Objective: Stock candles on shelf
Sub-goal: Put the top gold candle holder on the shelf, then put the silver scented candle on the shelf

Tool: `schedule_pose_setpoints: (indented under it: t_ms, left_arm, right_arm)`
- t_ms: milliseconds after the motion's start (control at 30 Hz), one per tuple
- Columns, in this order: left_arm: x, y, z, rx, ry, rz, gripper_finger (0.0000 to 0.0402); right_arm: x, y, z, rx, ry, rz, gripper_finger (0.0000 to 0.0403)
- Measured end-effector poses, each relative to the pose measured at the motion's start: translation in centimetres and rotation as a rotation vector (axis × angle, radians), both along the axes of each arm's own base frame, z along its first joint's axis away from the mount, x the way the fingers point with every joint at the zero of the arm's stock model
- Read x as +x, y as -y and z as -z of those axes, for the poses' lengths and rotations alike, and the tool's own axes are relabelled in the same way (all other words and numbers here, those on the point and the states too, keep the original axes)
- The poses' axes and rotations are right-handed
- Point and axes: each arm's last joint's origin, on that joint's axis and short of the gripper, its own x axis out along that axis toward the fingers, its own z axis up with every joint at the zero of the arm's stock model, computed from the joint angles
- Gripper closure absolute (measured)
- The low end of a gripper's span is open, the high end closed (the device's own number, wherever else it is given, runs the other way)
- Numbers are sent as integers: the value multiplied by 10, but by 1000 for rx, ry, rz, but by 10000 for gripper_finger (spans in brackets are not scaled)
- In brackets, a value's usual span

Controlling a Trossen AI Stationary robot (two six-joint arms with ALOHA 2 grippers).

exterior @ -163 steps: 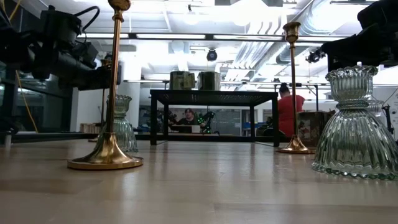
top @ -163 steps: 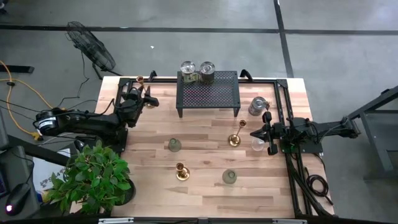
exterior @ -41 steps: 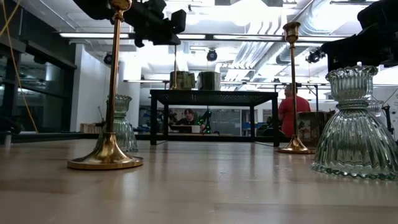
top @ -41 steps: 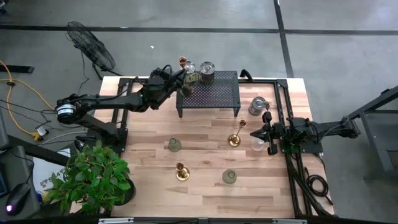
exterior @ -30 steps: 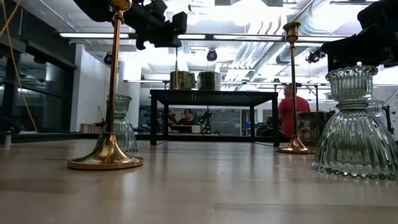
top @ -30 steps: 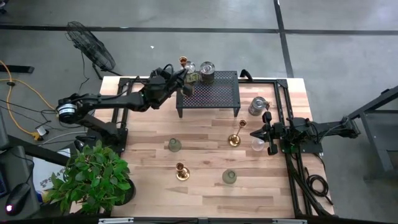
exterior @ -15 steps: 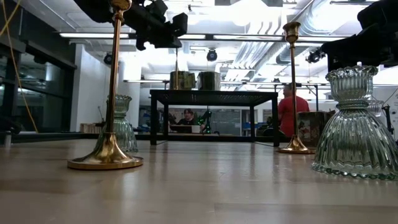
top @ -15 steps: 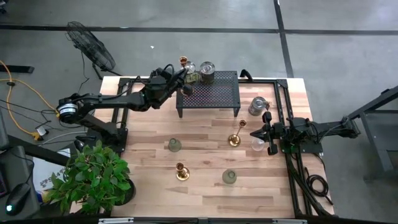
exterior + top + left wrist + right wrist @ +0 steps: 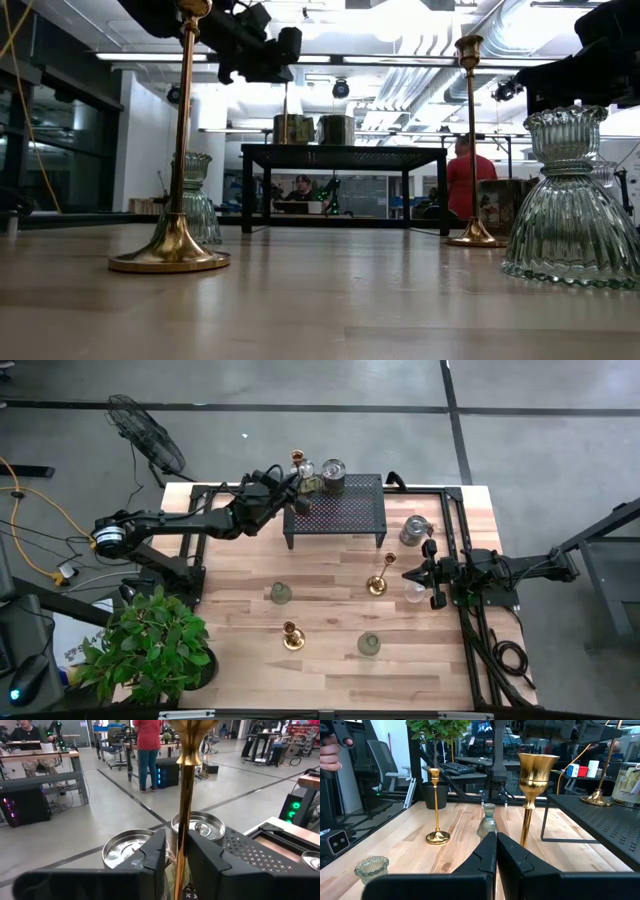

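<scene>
My left gripper (image 9: 292, 482) reaches over the far left corner of the black mesh shelf (image 9: 345, 510) and is opening around a tall brass candlestick (image 9: 184, 820). The candlestick's cup shows in the high view (image 9: 296, 457), its thin stem in the low view (image 9: 285, 100). Its round base (image 9: 596, 797) is down at the mesh top, beside two metal-lidded jar candles (image 9: 303, 470) (image 9: 332, 472) standing on the shelf. My right gripper (image 9: 410, 574) is shut and empty at the table's right side, next to a clear glass holder (image 9: 414, 592). My left gripper has the candlestick's stem (image 9: 181, 851) loose between its two fingers (image 9: 154, 857), below the cup. The fingers come level from the table's left and lie across the upright stem. The base is at the shelf top; whether it bears on the mesh I cannot tell.
On the wood stand a tall brass candlestick (image 9: 378, 582), a short one (image 9: 291, 636), ribbed glass holders (image 9: 281, 593) (image 9: 369, 644) and a grey jar (image 9: 413, 530). A potted plant (image 9: 150, 645) fills the near left corner. People show in the room beyond.
</scene>
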Motion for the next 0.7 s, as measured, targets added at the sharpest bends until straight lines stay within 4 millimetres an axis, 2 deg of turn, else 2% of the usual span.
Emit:
schedule_pose_setpoints:
  t_ms: [433, 533, 700]
  left_arm:
    - [1, 1, 0, 23, -39, 28, 199]
    - [0, 5, -1, 50, -67, 42, 182]
    - [-13, 18, 0, 63, -68, 73, 172]
  right_arm:
    - [0, 0, 0, 0, 0, 0, 400]
    - [0, 0, 0, 0, 0, 0, 400]
    - [0, 0, 0, 0, 0, 0, 400]
